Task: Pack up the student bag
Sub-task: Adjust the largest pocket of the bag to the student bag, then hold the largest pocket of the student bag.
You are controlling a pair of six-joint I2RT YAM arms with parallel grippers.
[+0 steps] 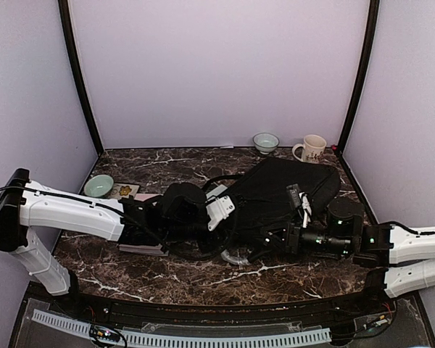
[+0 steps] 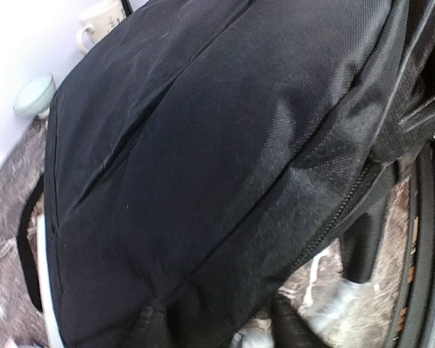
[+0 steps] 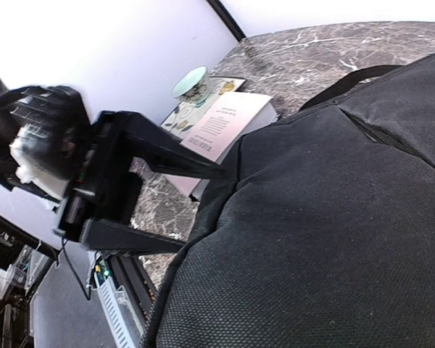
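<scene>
The student bag [image 1: 286,192] is a large black fabric bag lying flat mid-table, and it fills the left wrist view [image 2: 203,159] and the right wrist view [image 3: 326,232]. My left gripper [image 1: 232,214] is at the bag's left end. The right wrist view shows the left gripper [image 3: 201,210] open, its two black fingers [image 3: 167,148] spread on either side of the bag's edge. My right gripper [image 1: 270,241] presses against the bag's near edge. Its own fingers are hidden by the fabric. A white-covered book [image 3: 225,123] lies just left of the bag.
A green bowl [image 1: 98,185] and a floral card [image 1: 123,191] sit at the left. A second bowl [image 1: 265,142] and a cream mug [image 1: 311,148] stand at the back wall. The bag's strap [image 1: 217,177] loops towards the back. Books [image 1: 141,249] lie under the left arm.
</scene>
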